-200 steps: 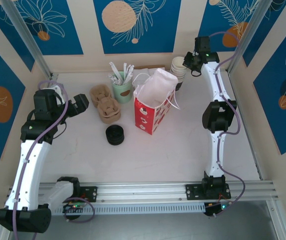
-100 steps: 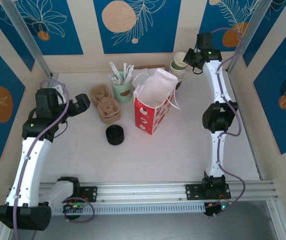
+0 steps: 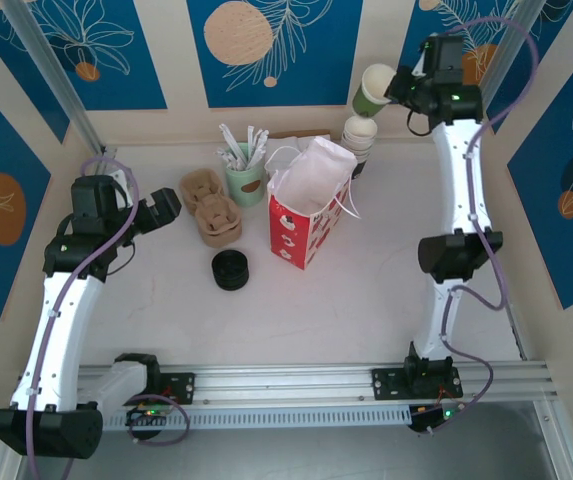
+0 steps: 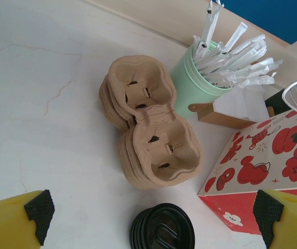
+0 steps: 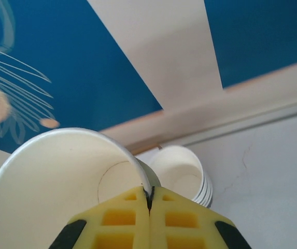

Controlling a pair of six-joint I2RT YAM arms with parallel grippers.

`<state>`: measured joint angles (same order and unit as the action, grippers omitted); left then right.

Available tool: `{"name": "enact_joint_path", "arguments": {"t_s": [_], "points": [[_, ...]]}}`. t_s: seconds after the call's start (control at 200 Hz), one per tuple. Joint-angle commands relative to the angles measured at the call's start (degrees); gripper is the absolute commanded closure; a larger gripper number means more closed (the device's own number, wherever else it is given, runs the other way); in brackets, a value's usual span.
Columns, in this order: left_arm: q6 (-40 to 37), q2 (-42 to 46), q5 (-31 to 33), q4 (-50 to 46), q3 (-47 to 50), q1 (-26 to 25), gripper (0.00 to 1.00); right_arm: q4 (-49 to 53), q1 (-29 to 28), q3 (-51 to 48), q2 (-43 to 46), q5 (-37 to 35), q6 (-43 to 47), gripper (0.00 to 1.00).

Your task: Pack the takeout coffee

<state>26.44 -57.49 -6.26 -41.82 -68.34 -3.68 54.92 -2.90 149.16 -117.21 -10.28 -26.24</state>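
Observation:
The takeout coffee is out of view. My right gripper (image 3: 398,86) is shut on the rim of a lidless paper cup (image 3: 374,88), green outside and white inside, held tilted in the air above the stack of lidless cups (image 3: 358,135). In the right wrist view the yellow fingers pinch the cup (image 5: 60,176) wall at the right gripper (image 5: 149,197), with the cup stack (image 5: 182,174) below and behind. My left gripper (image 3: 171,207) stands open at the left, its pads wide apart over the table at the left gripper (image 4: 153,210), holding nothing.
A red and white paper bag (image 3: 306,215) stands open mid-table. A low stack of black lids (image 3: 231,270) lies in front of brown pulp cup carriers (image 3: 211,205). A green cup of wrapped straws (image 3: 244,170) stands behind them. Walls close in at back and sides.
My right gripper has shut on a cup's rim and lifted that cup up off the stack, towards the back wall. The left arm has stayed still.

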Motion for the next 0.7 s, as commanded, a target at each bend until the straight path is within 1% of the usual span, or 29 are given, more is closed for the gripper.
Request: {"name": "enact_joint_path", "arguments": {"t_s": [0.0,0.08,0.14,0.245,0.46,0.6,0.695], "points": [[-1.55,0.72,-1.75,-2.05,-1.32,-0.45,0.0,3.84,1.04,0.97,6.29,1.36,1.51,1.0],[-2.09,0.72,-2.41,-2.68,-1.25,-0.48,0.0,5.53,1.6,-2.34,11.14,1.54,1.8,1.0],[-2.05,0.65,-3.4,-3.24,-0.97,-0.54,0.0,6.31,2.11,-6.94,15.67,2.48,1.77,1.0],[-1.76,0.32,-6.98,-5.82,-0.93,-0.62,0.01,8.67,2.81,-15.58,24.26,4.81,1.63,1.0],[-1.04,0.38,-10.64,-7.42,1.54,-2.04,0.05,8.17,2.72,-39.42,43.79,4.6,1.52,1.0],[-0.85,0.11,-10.62,-5.92,4.31,-4.63,0.07,8.22,2.09,-52.47,53.68,5.3,2.6,1.0],[-0.12,-0.21,-10.53,-3.97,7.37,-6.73,0.09,6.04,0.87,-62.97,60.17,6.14,1.51,1.0]]}}
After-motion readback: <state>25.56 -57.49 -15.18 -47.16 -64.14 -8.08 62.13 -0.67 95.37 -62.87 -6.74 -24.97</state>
